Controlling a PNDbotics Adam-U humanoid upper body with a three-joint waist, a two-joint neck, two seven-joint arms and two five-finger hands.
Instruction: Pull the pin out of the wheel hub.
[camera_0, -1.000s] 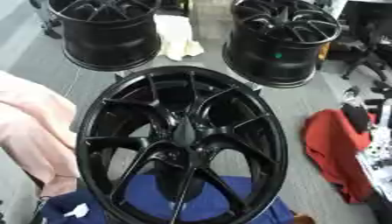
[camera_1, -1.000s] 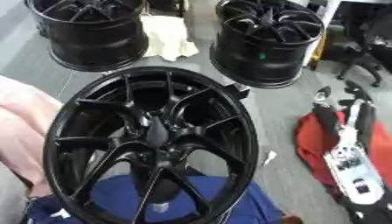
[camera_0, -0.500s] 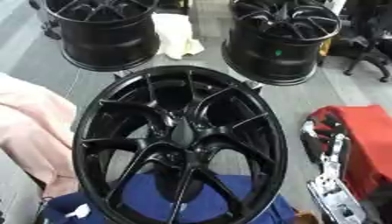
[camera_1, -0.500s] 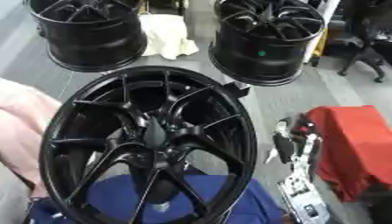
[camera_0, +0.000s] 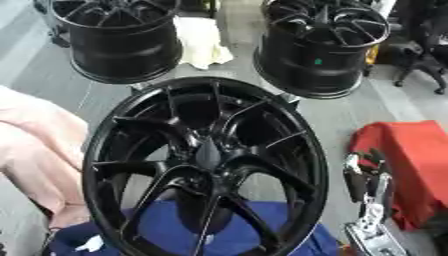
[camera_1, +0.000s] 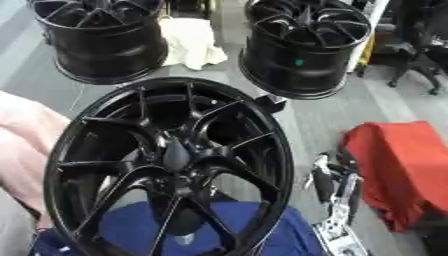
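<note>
A large black multi-spoke wheel hub (camera_0: 206, 165) stands tilted in the middle, its lower rim resting on a blue cloth (camera_0: 166, 240). At its centre sits a dark tapered piece (camera_0: 207, 151), which may be the pin. My right hand (camera_0: 366, 197) comes up from the lower right, black fingers pointing up and relaxed, holding nothing. It hangs just right of the hub's rim, not touching it. My left hand shows in neither view.
Two more black wheels (camera_0: 118, 37) (camera_0: 324, 45) stand at the back with a cream cloth (camera_0: 203, 41) between them. A red cloth (camera_0: 411, 160) lies at the right, behind my hand. Pink fabric (camera_0: 35, 150) is at the left edge.
My right hand has come in from the right edge, moving left and down toward the hub's rim. The hub has stayed where it was.
</note>
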